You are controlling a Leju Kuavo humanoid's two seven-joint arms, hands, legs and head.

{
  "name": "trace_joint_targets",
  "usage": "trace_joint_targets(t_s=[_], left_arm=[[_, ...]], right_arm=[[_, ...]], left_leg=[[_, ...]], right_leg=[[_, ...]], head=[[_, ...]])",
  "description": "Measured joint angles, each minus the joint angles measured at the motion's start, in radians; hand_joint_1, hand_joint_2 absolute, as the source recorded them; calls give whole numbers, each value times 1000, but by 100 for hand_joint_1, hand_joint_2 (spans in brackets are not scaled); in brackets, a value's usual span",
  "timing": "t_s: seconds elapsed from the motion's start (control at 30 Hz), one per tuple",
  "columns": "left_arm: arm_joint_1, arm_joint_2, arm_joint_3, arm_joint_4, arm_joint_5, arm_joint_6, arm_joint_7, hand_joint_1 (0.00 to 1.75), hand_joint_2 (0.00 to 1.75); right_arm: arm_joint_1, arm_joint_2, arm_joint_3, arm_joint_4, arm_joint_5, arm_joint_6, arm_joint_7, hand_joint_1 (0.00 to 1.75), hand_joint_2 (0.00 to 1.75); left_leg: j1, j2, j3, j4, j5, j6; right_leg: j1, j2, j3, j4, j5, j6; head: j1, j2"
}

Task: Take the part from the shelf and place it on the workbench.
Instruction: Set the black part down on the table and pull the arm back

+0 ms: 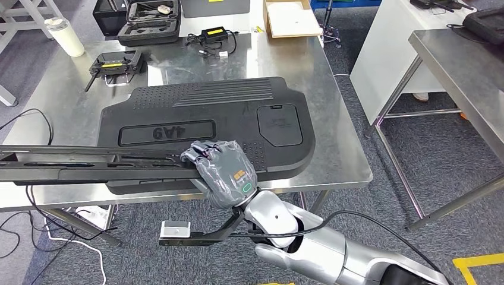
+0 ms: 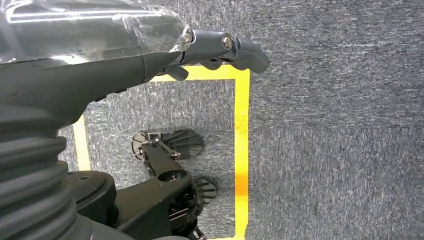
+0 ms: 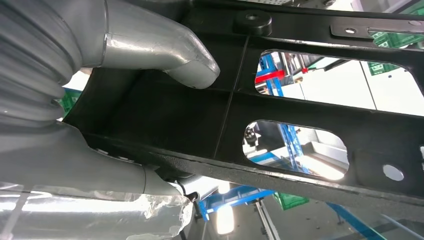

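The right hand (image 1: 221,172) grips a long black bar (image 1: 89,165) above the worktop (image 1: 333,148); lower it level beside the big panel (image 1: 208,127) ahead. The left hand (image 2: 220,47) hangs empty, fingers extended.

- A steel surface (image 1: 342,127) fills the middle of the head view; its top shines dully under the room light.
- Grey carpet floor (image 1: 368,237) runs beneath and around it.
- At 2 o'clock stands a white cabinet (image 1: 386,53), and beside it, toward 3 o'clock, a second steel table (image 1: 457,65) with slanted legs.
- At 5 o'clock a strip of yellow floor tape (image 1: 478,261) marks the carpet.
- At 7 o'clock loose cables (image 1: 35,219) trail across the floor.
- In the left wrist view, yellow tape (image 2: 242,150) outlines a rectangle on the same grey carpet.
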Motion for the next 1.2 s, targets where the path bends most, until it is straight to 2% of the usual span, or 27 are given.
trace_joint_targets(t_s=[1.2], left_arm=[[0,0,0,0,-3,-10,0,0,175]], right_arm=[[-5,0,0,0,6,4,-2,175,175]], left_leg=[[0,0,0,0,0,0]], right_leg=[[0,0,0,0,0,0]], head=[[0,0]])
